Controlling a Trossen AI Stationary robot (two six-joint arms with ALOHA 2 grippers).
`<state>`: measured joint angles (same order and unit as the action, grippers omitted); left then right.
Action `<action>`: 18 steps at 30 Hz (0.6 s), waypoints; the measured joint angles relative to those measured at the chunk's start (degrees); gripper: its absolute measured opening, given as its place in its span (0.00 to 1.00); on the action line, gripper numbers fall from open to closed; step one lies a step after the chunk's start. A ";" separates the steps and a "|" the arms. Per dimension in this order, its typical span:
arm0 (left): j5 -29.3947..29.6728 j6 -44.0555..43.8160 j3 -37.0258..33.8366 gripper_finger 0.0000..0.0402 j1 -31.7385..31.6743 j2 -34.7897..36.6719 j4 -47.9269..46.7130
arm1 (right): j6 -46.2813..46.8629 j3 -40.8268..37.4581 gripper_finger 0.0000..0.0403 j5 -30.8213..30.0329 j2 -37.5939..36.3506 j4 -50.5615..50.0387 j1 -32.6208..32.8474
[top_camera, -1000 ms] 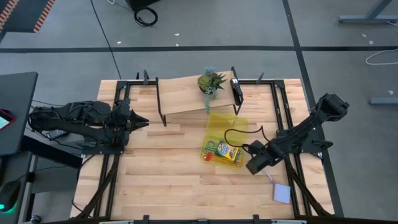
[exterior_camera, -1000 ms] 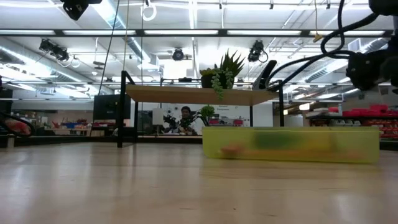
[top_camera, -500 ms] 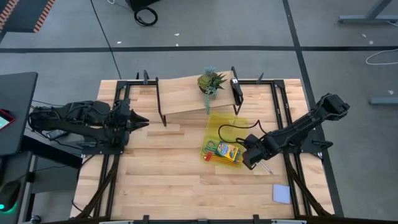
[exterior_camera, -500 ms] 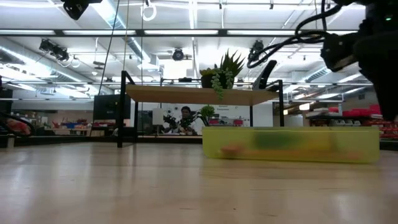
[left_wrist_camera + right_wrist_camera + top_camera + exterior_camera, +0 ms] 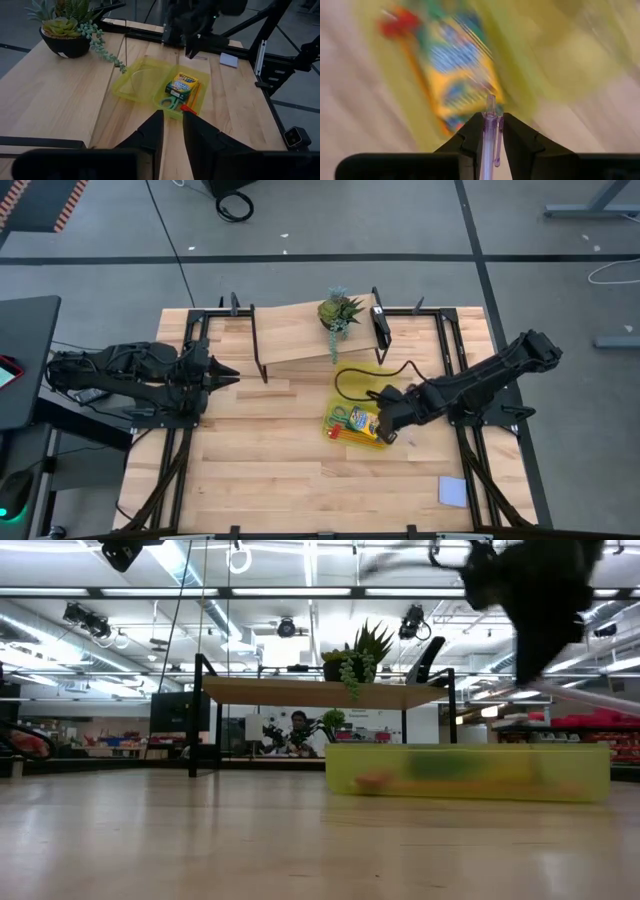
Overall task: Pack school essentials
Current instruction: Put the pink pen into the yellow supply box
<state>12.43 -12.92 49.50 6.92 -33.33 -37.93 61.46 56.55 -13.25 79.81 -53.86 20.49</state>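
Note:
The open translucent yellow pouch [image 5: 366, 392] lies flat on the table right of centre. It holds the yellow-green crayon box [image 5: 367, 425], the green-handled scissors [image 5: 340, 418] and orange pencils [image 5: 353, 438]. My right gripper [image 5: 386, 425] hovers over the pouch's near right part, shut on the thin pink pen [image 5: 489, 131]. The low view shows the right gripper [image 5: 540, 640] blurred, above the pouch [image 5: 467, 772]. The pale blue notepad [image 5: 452, 491] lies flat near the table's right near corner. My left gripper [image 5: 228, 376] waits at the left, slightly open and empty. My right gripper pinches the pink pen between its two fingers. The pen lies along the fingers, and its pale end [image 5: 490, 101] sticks out past the fingertips. The pen is lifted clear above the crayon box. In the low view its other end [image 5: 600, 703] trails out of the gripper.
A wooden shelf [image 5: 300, 335] on dark legs stands at the far middle, with the potted spiky plant [image 5: 340, 311] and a dark object [image 5: 380, 322] on it. Black frame rails [image 5: 452, 350] run along both table sides. Bare wood [image 5: 270, 460] lies left of the pouch.
My right gripper, shut on the pen throughout, has swung from near the table's right side toward the left and slightly toward the far edge. It has carried the pen from beside the pouch to above the crayon box. The notepad has stayed where it was.

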 joint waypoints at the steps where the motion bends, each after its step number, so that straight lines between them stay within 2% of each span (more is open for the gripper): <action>1: 0.00 0.04 0.00 0.20 0.02 0.01 0.01 | -1.91 0.49 0.18 -0.65 0.00 2.23 -0.28; 7: 0.02 0.08 0.00 0.20 0.00 0.01 0.00 | -12.26 0.03 0.18 -1.75 0.00 17.98 -1.68; 18: 0.02 0.25 0.00 0.20 0.00 0.01 -0.02 | -23.75 -0.08 0.18 -2.60 0.00 22.62 -3.13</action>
<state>12.45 -12.67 49.50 6.92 -33.32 -37.95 37.71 56.48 -15.85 79.81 -31.24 17.37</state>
